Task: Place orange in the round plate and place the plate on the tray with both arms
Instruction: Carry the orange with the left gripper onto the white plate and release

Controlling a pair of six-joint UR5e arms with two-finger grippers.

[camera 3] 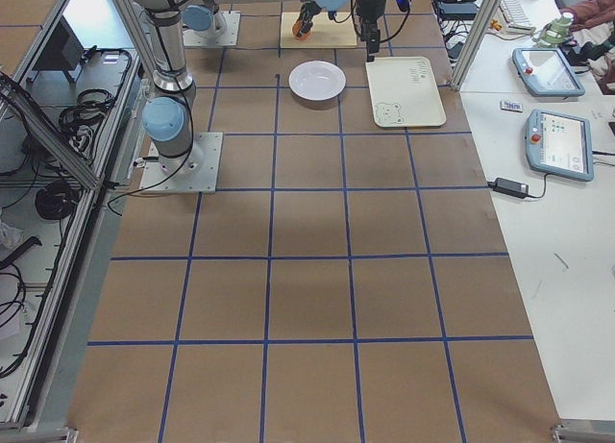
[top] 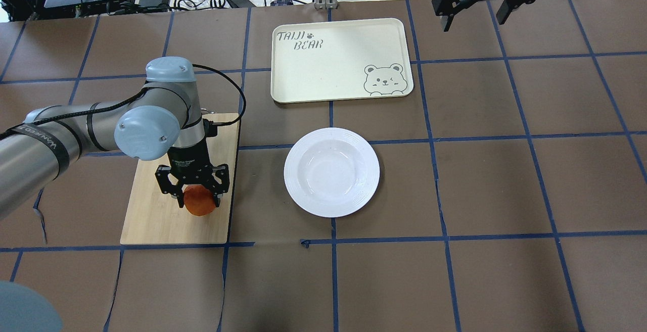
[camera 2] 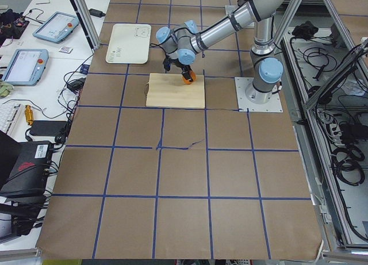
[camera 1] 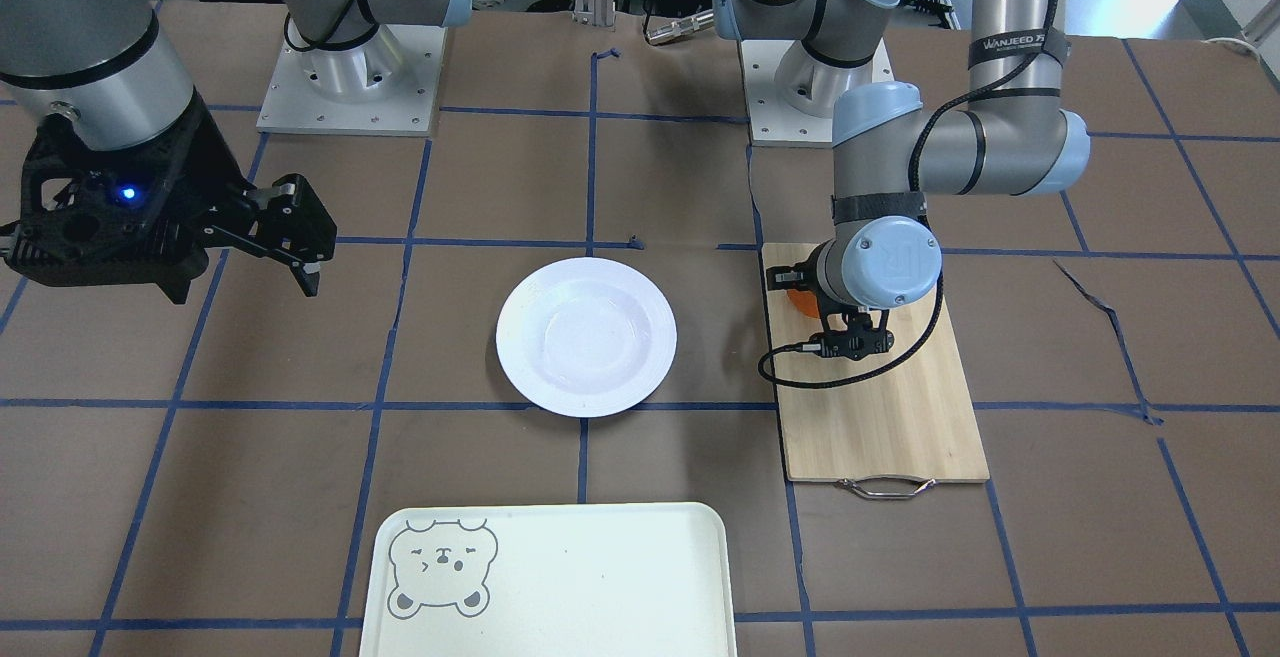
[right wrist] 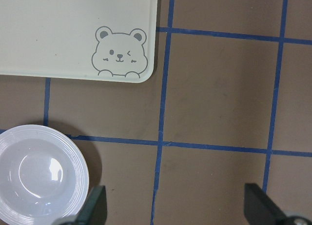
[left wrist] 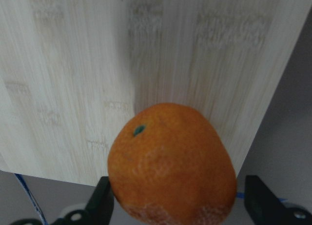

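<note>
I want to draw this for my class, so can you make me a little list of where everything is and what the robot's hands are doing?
orange: on the bamboo board, near its edge on the plate's side
left gripper: open, fingers on either side of the orange
right gripper: open, empty, up in the air near the tray
round plate: empty, on the table, apart from board and tray
tray: empty, bear drawing in one corner
</note>
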